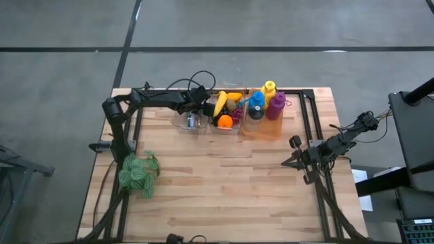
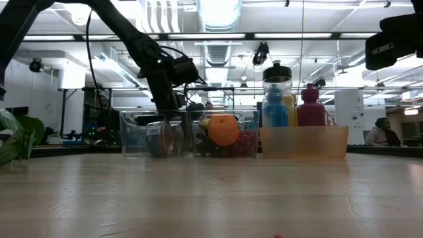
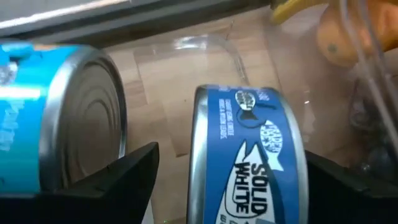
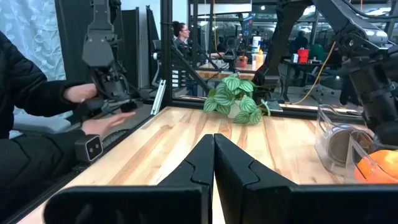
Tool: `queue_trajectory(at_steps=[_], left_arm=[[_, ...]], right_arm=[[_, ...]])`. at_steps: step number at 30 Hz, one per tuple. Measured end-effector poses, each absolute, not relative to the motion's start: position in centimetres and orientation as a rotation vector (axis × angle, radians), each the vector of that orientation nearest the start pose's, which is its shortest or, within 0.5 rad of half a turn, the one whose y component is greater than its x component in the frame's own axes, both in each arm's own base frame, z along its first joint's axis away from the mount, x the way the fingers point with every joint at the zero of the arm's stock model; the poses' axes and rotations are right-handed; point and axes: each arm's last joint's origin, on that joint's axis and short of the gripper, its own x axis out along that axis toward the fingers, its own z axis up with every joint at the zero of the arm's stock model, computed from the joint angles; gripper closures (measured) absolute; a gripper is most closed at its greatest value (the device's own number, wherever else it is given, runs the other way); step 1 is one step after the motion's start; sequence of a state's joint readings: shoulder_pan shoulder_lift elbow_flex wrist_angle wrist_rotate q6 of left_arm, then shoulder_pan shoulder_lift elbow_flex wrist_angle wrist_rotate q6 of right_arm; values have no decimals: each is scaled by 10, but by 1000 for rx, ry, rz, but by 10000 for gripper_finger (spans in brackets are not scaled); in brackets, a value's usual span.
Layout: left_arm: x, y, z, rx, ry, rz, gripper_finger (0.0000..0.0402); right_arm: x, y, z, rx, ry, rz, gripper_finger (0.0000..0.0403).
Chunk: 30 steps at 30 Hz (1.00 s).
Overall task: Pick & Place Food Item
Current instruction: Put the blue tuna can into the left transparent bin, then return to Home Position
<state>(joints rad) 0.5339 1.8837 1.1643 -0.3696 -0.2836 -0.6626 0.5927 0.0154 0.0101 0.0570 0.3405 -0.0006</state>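
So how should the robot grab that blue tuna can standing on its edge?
Judging by its pose, pinch the tuna can across its two flat faces, coming straight down from above. The open left gripper already straddles it inside the clear bin; another can lies close beside.

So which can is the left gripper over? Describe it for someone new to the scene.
At the table's far edge, the clear bin left of the fruit holds two cans on their sides. It is the dark blue tuna can between the open left gripper, not the lighter blue can.

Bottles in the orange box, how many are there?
4 bottles stand in the orange bin: a clear bottle with a black lid, a blue bottle, a yellow bottle behind it, and a purple bottle beside them. More could be hidden.
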Motion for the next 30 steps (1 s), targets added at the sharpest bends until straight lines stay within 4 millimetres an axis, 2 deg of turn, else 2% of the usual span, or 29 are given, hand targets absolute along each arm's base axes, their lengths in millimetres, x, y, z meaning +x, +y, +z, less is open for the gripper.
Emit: queue_trajectory(at_steps=[6, 11, 22, 30], left_arm=[[317, 196, 162, -695, 805, 1072, 70], [314, 195, 176, -690, 804, 1074, 70], [296, 182, 227, -654, 691, 1074, 70], [295, 159, 270, -479, 589, 928, 71]], right_arm=[[85, 46, 171, 23, -46, 252, 395], [85, 46, 171, 23, -46, 252, 395], [85, 46, 171, 23, -46, 253, 395], [85, 46, 171, 23, -46, 252, 395]])
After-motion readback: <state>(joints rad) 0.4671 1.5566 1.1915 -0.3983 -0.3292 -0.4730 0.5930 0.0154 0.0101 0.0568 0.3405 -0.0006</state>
